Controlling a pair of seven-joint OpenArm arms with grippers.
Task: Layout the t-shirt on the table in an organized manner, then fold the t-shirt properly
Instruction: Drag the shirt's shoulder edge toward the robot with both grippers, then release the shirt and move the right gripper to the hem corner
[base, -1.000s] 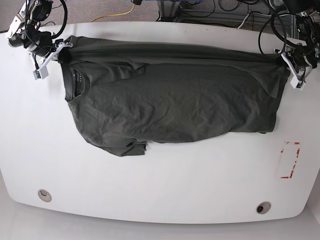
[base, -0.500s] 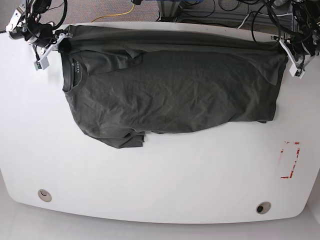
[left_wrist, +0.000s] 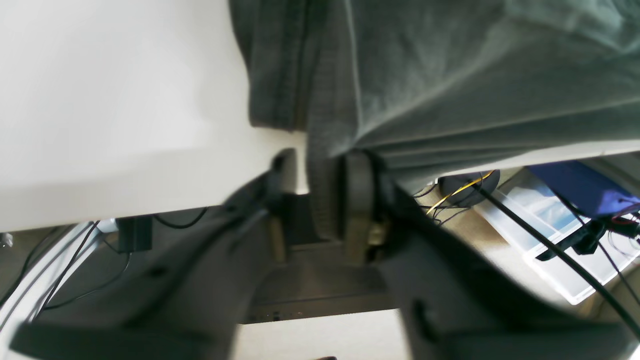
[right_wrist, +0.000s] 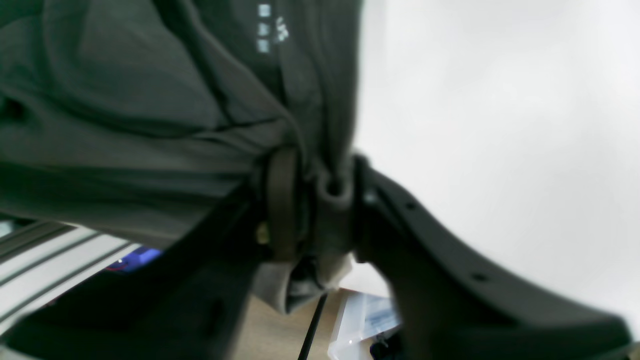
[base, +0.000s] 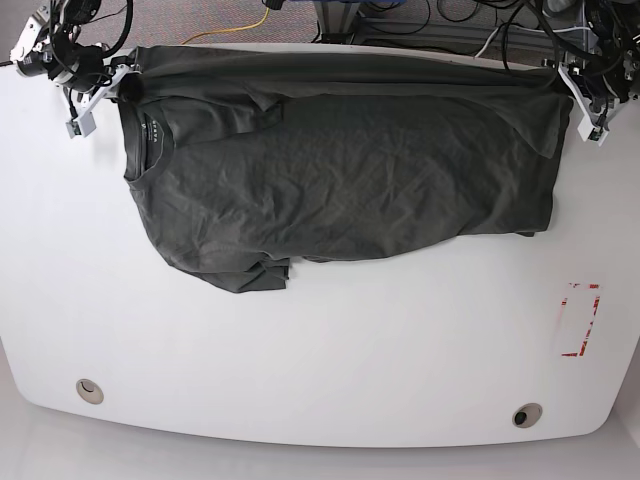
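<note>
Soft, limp t-shirt (base: 340, 180) spread along the table's (base: 320, 370) far edge.
Your left gripper (left_wrist: 320, 200) and right gripper (right_wrist: 312, 200) each have cloth between part-open jaws (corners grip best).

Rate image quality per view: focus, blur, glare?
Base view: sharp throughout, even light, mild sheen on the table, wrinkles of the t-shirt readable. Left wrist view: left gripper dark and smeared in the foreground, cloth beyond soft but readable. Right wrist view: right gripper blurred and underexposed, tabletop washed out to near-white, collar label only blurry pale marks.
</note>
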